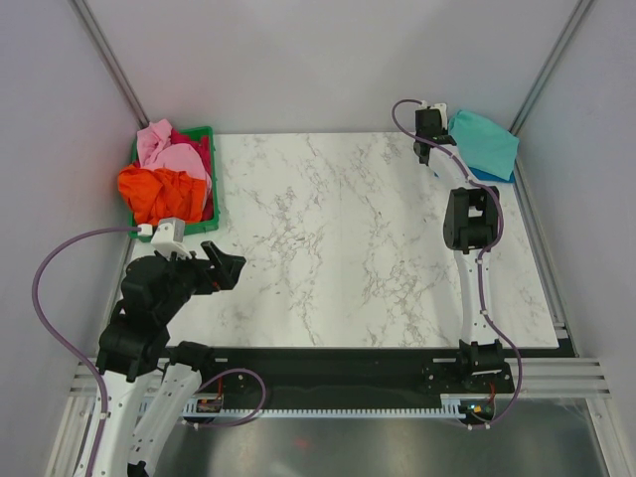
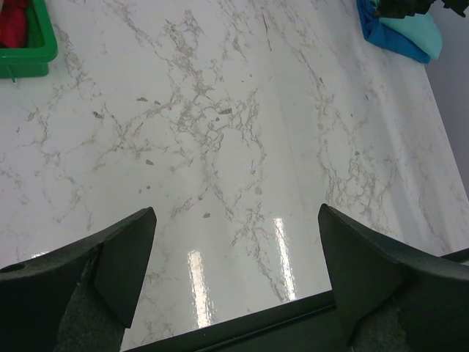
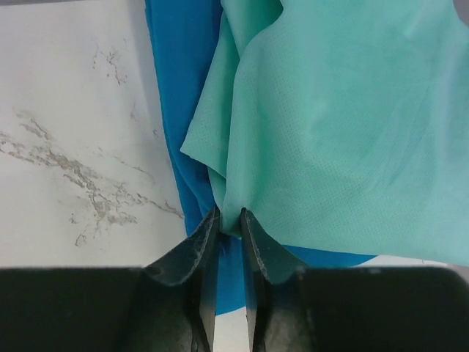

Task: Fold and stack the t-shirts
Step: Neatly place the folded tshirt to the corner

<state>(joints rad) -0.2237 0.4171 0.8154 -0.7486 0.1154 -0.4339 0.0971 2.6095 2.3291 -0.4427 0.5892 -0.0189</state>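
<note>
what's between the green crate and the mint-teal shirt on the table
Bare marble tabletop, seen in the top view, between the green crate and the mint-teal t-shirt; only the right gripper sits at the shirt's edge.

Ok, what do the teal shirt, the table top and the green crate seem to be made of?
The teal shirt: soft knit cloth, matt; a fine dotted weave and loose folds show.
The table top: marble-look and glossy, with grey veins and light reflections; real stone or laminate cannot be told.
The green crate: probably moulded plastic, judging by its smooth, even colour and stiff rim.
</note>
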